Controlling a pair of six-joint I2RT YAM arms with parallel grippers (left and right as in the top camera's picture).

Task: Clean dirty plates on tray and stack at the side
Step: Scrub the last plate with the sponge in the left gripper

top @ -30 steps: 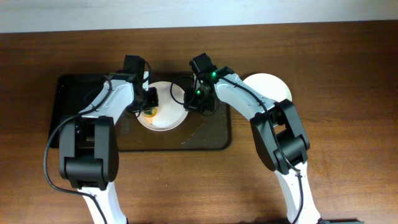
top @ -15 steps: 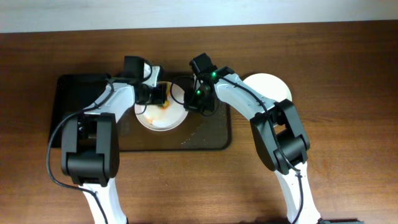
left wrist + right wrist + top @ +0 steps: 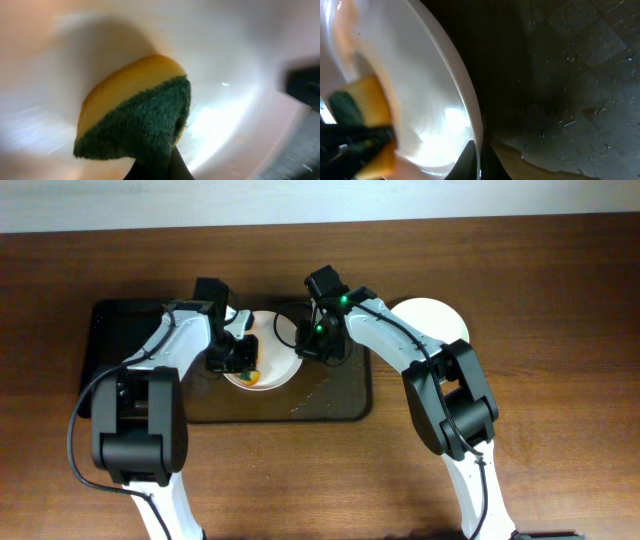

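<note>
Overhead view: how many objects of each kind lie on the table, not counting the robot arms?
Tray: 1
Plates: 2 (plate on tray, plate beside tray)
Sponge: 1
Total: 4

Arms (image 3: 392, 340) white w/ black joints + cables; green LED (image 3: 343, 302) on R.

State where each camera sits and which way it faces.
Overhead: above the table, looking straight down at tray, dirty plate and clean plate; left arm and right arm show.
Left wrist: close over the dirty plate, facing the sponge; its jaws clamp it.
Right wrist: low at the dirty plate's edge, facing across the tray; its jaws pinch the rim.
Shared: both wrist views show sponge and dirty plate.
</note>
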